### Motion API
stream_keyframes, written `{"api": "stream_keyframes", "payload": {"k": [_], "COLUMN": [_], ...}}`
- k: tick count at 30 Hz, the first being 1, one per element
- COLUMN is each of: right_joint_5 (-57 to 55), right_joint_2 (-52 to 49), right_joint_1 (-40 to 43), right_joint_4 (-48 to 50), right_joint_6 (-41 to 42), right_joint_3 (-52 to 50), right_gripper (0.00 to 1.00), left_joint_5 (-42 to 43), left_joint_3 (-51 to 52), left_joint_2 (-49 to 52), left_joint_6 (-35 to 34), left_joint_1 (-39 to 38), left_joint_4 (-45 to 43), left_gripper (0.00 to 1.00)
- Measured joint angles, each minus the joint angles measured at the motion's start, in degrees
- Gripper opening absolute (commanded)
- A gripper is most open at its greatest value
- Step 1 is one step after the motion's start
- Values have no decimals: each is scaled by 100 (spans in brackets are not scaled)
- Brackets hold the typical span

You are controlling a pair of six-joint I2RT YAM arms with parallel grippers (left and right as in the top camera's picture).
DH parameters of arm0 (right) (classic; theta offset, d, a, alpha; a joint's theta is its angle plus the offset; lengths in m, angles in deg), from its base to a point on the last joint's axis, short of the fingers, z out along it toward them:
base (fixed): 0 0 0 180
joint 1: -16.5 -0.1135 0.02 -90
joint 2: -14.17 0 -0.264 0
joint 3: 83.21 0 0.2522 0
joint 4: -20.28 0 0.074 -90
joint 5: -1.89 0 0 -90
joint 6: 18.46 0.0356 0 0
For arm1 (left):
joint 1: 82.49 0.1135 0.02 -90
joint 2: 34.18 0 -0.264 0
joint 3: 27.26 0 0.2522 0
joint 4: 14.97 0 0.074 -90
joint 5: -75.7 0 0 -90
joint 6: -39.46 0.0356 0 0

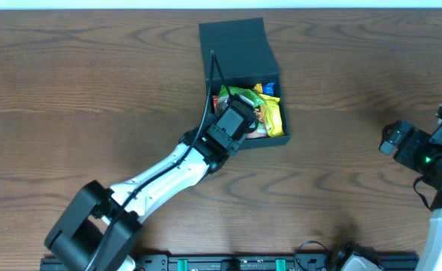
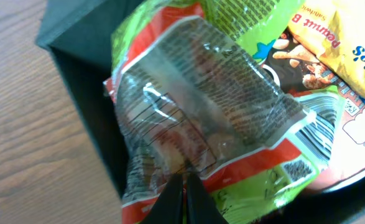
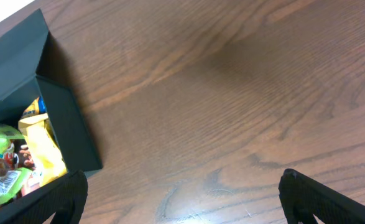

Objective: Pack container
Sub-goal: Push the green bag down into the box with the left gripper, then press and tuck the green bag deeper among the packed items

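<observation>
Status at this frame: container [image 1: 269,142] was seen at centre of the table [image 1: 70,90], slightly toward the far side, with its hinged lid [image 1: 236,45] thrown open on the far edge, away from the robot. Several snack packets were already inside, a yellow packet [image 1: 272,117] lying along the right wall. The left gripper [image 2: 183,194] was placed directly over the box's near-left portion, its fingers pressed together at the lower edge of a green-and-red packet [image 2: 194,118] with a clear window. Whether film was nipped between the tips could not be told from the wrist view. That packet was lying tilted on top of the others, its bulk extending ahead of the fingertips toward the box's middle, and the left wall of the box was seen just beside it. The right gripper [image 3: 182,186] was spread wide, empty, and parked over bare wood well apart from the box, which lay to its left. The key relation: the box interior was straight beneath the left tool, so the left arm was judged much the nearer one for any settling or release of the packet. The lid, hinged on the far side, would probably need to be swung toward the robot once the arm was cleared. A snag risk was judged at the near-left wall.
</observation>
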Motion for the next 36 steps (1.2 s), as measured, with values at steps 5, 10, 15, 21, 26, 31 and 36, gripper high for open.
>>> {"api": "stream_keyframes", "payload": {"k": [5, 10, 15, 21, 26, 31, 36], "right_joint_5": [0, 0, 0, -2, 0, 0, 0], "right_joint_2": [0, 0, 0, 0, 0, 0, 0], "right_joint_1": [0, 0, 0, 0, 0, 0, 0], "right_joint_4": [2, 0, 2, 0, 2, 0, 2], "right_joint_6": [0, 0, 0, 0, 0, 0, 0], "right_joint_3": [0, 0, 0, 0, 0, 0, 0], "right_gripper": [99, 99, 99, 99, 99, 99, 99], "left_joint_5": [7, 33, 186, 107, -109, -164, 22], "left_joint_3": [-35, -35, -35, -35, -37, -52, -127], "left_joint_2": [310, 369, 369, 96, -579, -704, -616], "left_joint_6": [-87, -105, -109, -127, -105, 52, 413], "left_joint_1": [-57, -136, -247, -264, -275, -219, -26], "left_joint_4": [-144, -584, -713, -590, -531, -1060, -1650], "left_gripper": [5, 5, 6, 6, 6, 5, 6]}}
